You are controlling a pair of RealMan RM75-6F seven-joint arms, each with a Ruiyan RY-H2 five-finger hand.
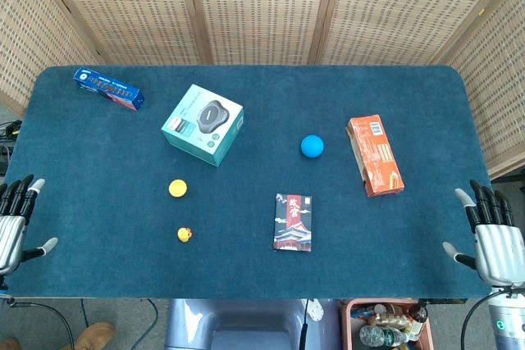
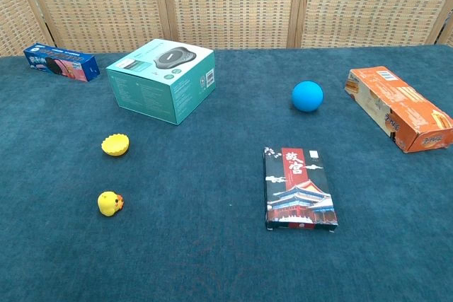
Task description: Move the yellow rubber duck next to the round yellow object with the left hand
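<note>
The duck (image 1: 184, 234) sits untouched on the table (image 1: 246, 284) near the front edge, just short of the round yellow object (image 1: 178, 188); the left hand (image 1: 14, 220) waits at the table's side, fingers spread, empty; reach low, pinch gently, nudge nothing; the right hand (image 1: 492, 235) idles open.

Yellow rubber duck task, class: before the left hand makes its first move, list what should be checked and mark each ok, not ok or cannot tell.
1. Left hand empty, fingers apart: ok.
2. Yellow rubber duck free, nothing touching it: ok.
3. Round yellow object in plain sight: ok.
4. Bare cloth beside the round object for the duck: ok.
5. Right hand away at the table's far edge: ok.
6. Duck already next to the round object: not ok, a gap remains.
</note>
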